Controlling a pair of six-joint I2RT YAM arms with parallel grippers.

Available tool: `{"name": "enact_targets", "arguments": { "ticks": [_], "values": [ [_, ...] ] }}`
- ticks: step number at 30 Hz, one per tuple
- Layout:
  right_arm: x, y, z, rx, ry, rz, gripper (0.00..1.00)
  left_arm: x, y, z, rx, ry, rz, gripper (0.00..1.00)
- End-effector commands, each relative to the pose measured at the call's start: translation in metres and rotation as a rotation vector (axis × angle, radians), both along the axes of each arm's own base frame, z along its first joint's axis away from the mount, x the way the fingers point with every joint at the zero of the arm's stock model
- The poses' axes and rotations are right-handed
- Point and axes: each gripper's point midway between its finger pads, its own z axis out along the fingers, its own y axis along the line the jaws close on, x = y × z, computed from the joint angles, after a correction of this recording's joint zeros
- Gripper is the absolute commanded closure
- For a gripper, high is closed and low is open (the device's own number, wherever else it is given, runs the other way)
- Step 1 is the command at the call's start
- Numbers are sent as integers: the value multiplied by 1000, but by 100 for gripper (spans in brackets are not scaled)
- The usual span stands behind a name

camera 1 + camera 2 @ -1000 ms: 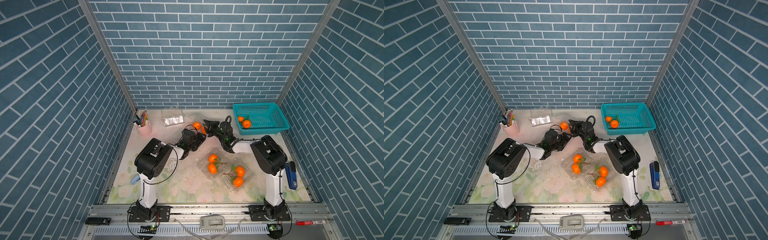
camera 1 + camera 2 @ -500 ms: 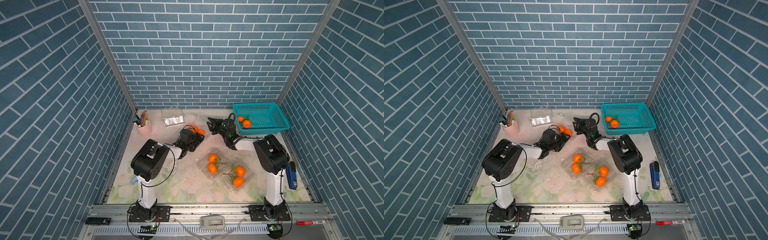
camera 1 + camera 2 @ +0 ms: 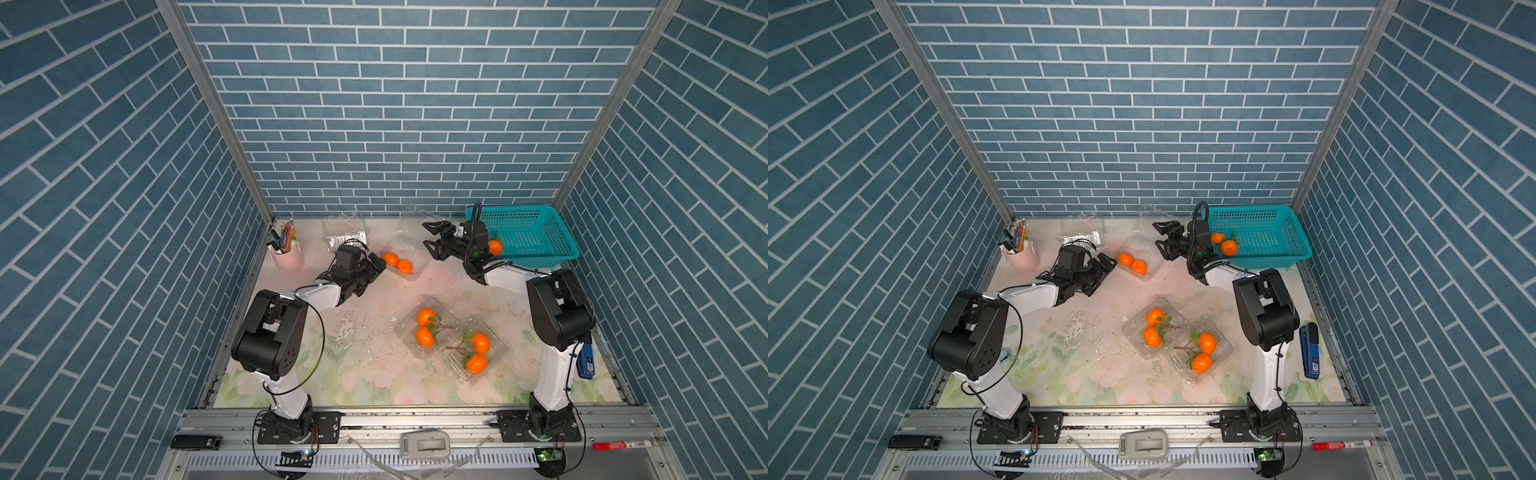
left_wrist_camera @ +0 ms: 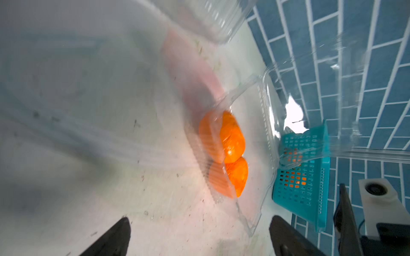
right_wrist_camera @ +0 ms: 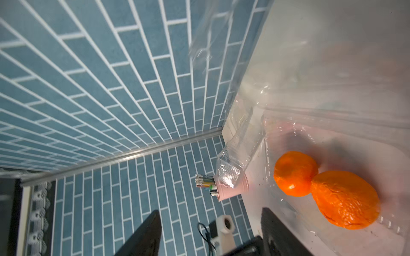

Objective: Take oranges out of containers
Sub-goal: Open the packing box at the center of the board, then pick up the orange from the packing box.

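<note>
Left fingers (image 4: 113, 240) and right fingers (image 5: 144, 238) apart, empty; 2 touching oranges (image 3: 390, 258), row end-on to left fingers.

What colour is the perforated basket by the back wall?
The basket is plain teal; it shows best in a top view.

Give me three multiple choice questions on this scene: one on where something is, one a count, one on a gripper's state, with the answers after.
1. The two oranges outside any clear container lie: A. on the front rail; B. in the teal basket; C. under an arm.
2. Oranges in the two front containers, taken together: A. four; B. two; C. six.
3. The left gripper is: A. shut on an orange; B. shut on a lid; C. open, holding nothing.

Answers: B, in a top view both sit inside the basket's mesh walls. A, each front container holds a pair. C, the left wrist view shows its fingers wide apart with nothing between.
</note>
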Motion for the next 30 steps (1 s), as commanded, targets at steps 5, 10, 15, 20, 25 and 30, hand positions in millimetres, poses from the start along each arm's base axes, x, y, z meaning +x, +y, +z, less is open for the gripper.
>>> {"name": "enact_targets", "arguments": {
  "ticks": [5, 10, 15, 20, 25, 30],
  "values": [
    [-35, -19, 2, -452, -172, 178, 24, 34, -10, 37, 145, -24, -174, 1],
    [-43, -18, -42, -723, -156, 291, 34, 52, -20, 30, 149, -15, -216, 1],
    [-49, 3, -77, -844, -161, 421, 40, 57, -27, 12, 124, 7, -233, 1],
    [-53, 23, -100, -892, -163, 505, 40, 57, -33, -5, 49, 11, -211, 1],
    [-49, 27, -115, -923, -165, 530, 40, 57, -37, -7, -46, -19, -157, 1],
    [-41, 23, -131, -991, -171, 550, 39, 49, -48, -7, -116, -40, -130, 1]
  ]
}}
